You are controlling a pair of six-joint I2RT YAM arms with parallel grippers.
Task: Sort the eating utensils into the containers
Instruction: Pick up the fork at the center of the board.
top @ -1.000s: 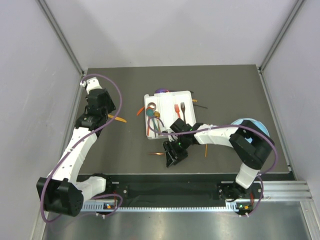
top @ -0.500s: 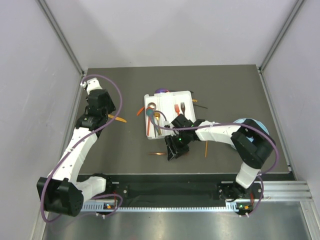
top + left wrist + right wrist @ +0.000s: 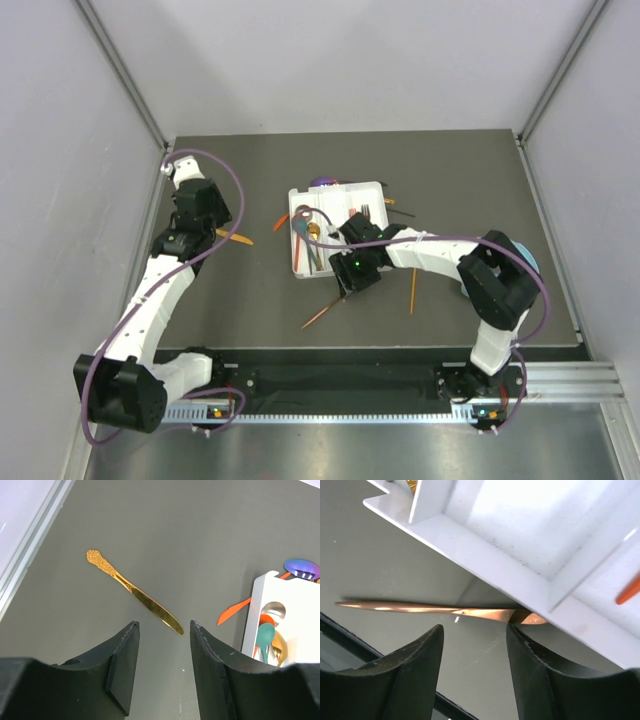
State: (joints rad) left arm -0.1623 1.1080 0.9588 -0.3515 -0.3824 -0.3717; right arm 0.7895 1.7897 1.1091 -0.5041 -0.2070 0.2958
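A copper utensil is seen against the tray's near edge, just beyond the right gripper, held spread and empty; pick-up seems underway, so lowering and pinching are called for.

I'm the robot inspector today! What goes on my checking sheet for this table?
Surface: dark grey table, no spills seen.
Job's things: white tray with a teal spoon and other utensils inside. Loose on the table are a gold knife, a copper piece and an orange stick.
Clutter: a light-blue bowl, mostly hidden behind the right arm.
Grippers: left gripper open above the gold knife; right gripper open beside the tray's edge, holding nothing.
Cables: a purple cable loops along each arm; none seen caught.
Surroundings: pale walls; nothing else seen.
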